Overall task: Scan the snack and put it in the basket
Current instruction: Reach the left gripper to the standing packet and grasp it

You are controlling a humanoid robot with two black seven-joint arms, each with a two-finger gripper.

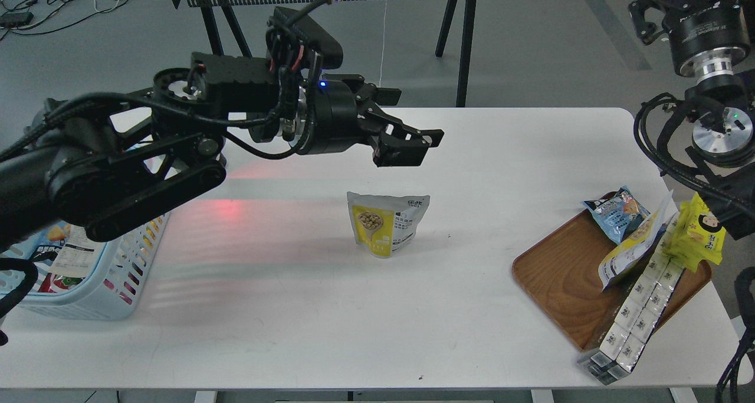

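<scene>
**Snack upright mid-table, left claw above it**

Nearest, at the left edge of the table (307, 332), stands the basket (88, 297), with packets inside. On the right, a wooden tray (560, 279) holds several packets. The snack (386, 223) stands upright at mid-table, touching nothing else. Above and just behind it hovers the left claw (413, 143), fingers wide apart, empty. The right claw (655, 13) sits at the top right corner; its state cannot be told.

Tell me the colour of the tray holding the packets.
Brown wood-grain tray, clearest in the head view.
</scene>
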